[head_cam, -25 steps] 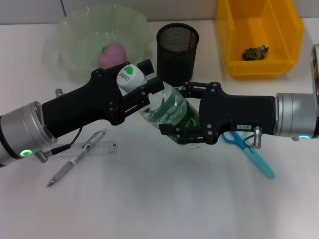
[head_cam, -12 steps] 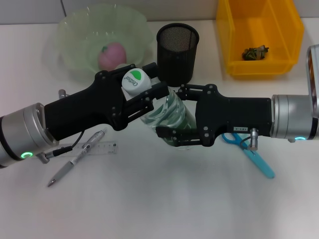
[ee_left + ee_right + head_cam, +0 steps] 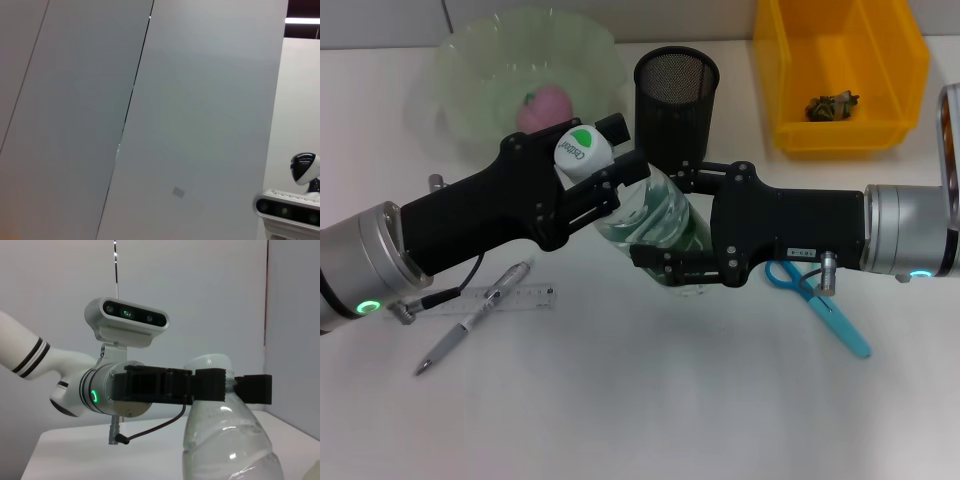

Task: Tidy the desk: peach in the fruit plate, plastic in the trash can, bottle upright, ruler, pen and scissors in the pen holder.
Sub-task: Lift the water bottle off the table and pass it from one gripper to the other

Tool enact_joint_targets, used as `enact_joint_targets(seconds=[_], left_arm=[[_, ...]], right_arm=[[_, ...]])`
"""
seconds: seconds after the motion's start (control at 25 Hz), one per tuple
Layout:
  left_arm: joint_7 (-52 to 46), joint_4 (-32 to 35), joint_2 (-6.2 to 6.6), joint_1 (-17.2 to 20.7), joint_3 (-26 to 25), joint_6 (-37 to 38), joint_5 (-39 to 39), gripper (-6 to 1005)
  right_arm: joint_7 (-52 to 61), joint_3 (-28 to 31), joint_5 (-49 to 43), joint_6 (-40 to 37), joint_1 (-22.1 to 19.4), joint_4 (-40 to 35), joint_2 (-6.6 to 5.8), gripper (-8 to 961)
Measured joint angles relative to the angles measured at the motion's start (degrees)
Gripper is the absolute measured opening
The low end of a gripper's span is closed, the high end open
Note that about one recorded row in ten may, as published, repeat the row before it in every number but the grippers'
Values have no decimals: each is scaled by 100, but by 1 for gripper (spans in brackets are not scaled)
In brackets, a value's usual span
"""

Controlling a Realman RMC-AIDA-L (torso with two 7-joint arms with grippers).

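On the white table, L to R: pen lying across the clear ruler, both below the left arm. Peach sits in the green fruit plate. Left claw is closed on the neck of the water bottle, just under the white cap (green logo on top). Bottle is tilted, cap toward the left. Right claw clamps its lower body; base up off the table. Mesh pen holder stands just behind. Blue scissors lie under the right arm. Yellow trash can holds crumpled plastic.
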Motion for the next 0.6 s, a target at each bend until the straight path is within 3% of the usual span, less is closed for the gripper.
enact_joint_targets(seconds=[0.6], left_arm=[[-17,-6,3,10,40,9,-17,434]], right_arm=[[10,-12,8,-91,1,2,-19,750]])
